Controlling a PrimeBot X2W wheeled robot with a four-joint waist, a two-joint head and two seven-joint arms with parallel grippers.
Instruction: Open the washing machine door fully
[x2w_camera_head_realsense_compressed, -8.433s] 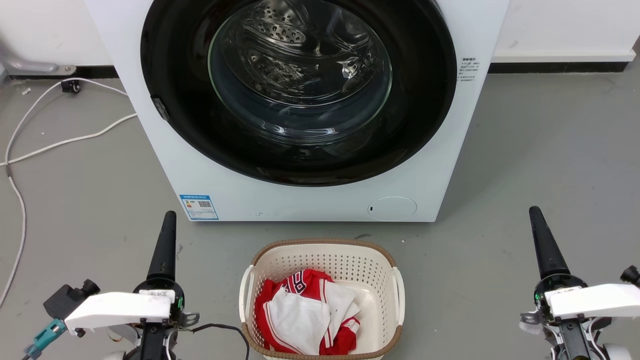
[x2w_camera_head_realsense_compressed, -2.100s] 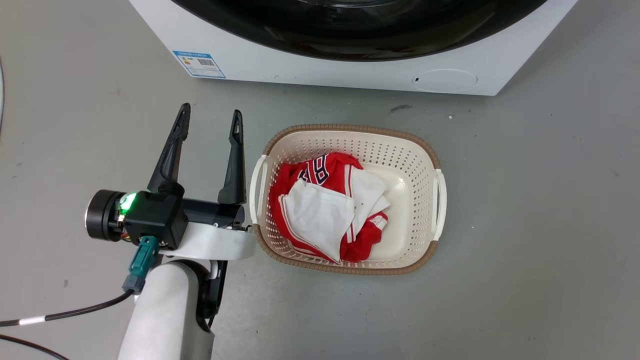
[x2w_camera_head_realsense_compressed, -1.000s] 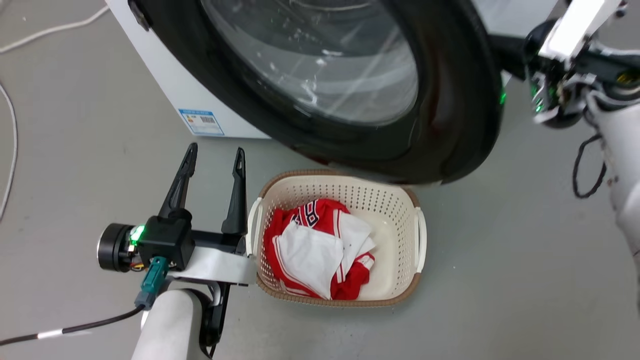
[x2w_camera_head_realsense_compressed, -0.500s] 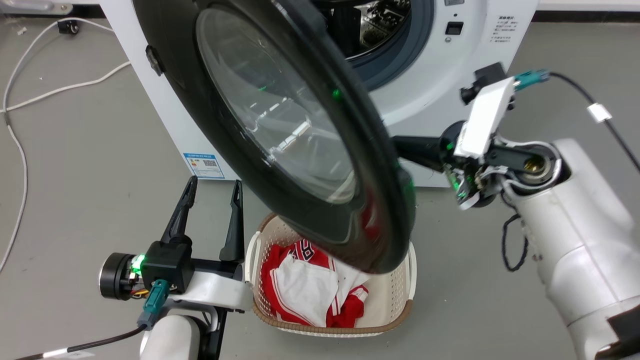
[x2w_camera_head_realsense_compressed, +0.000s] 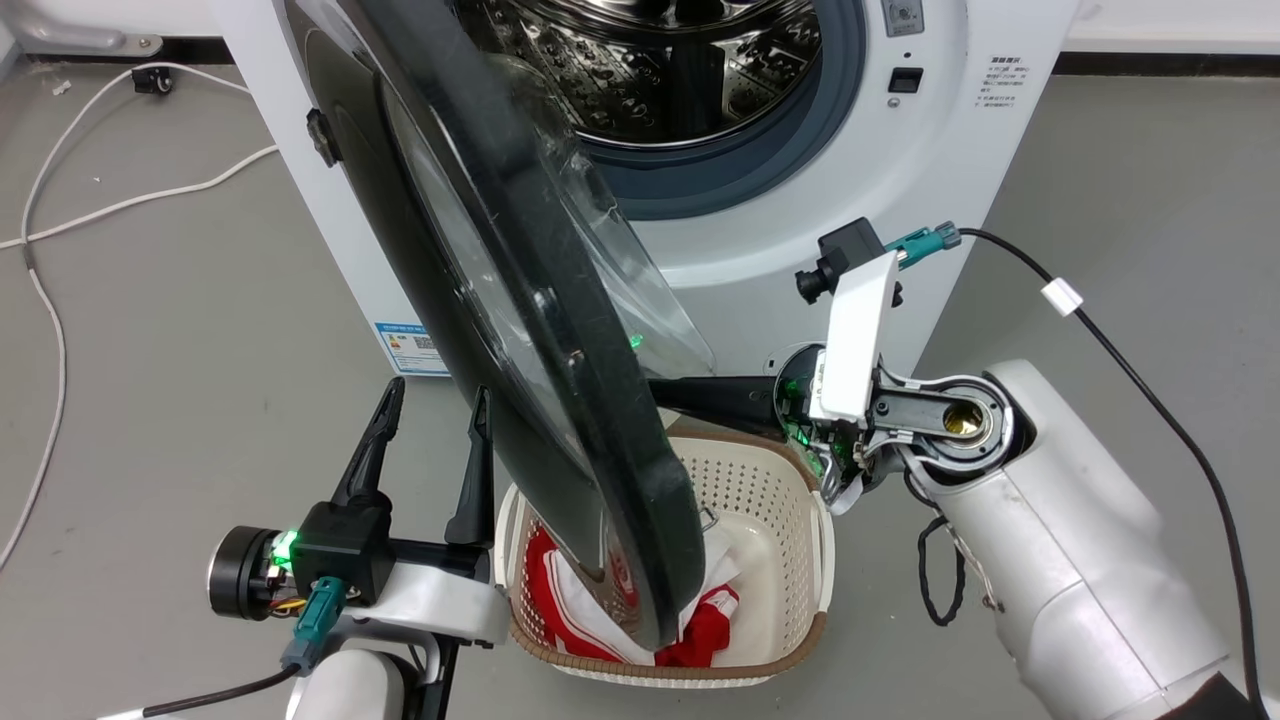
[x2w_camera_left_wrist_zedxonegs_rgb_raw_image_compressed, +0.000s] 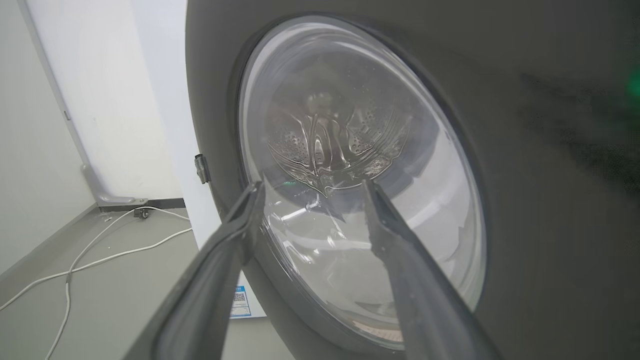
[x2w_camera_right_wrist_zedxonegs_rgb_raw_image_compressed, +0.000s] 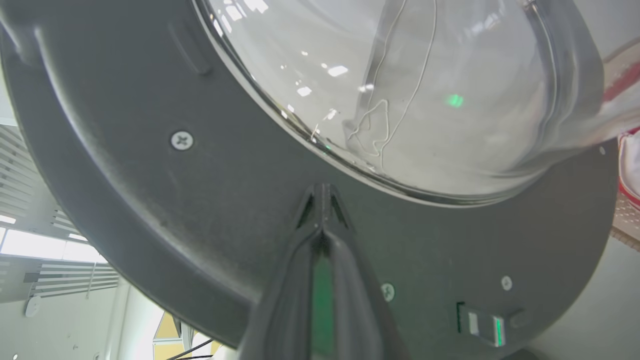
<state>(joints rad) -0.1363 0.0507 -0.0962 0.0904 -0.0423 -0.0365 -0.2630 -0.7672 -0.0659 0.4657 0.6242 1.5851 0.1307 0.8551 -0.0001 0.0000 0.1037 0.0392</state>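
door (x2w_camera_head_realsense_compressed: 560, 350) half-open | right jaws closed, tips against its inner face | left jaws spread, empty, facing its glass

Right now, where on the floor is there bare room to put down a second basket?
Two free patches of floor: one left of the washing machine, between the white cable and the left hand; one right of the machine, beyond the right arm. Before the drum it is crowded: the washing machine door, the laundry basket and the right hand.
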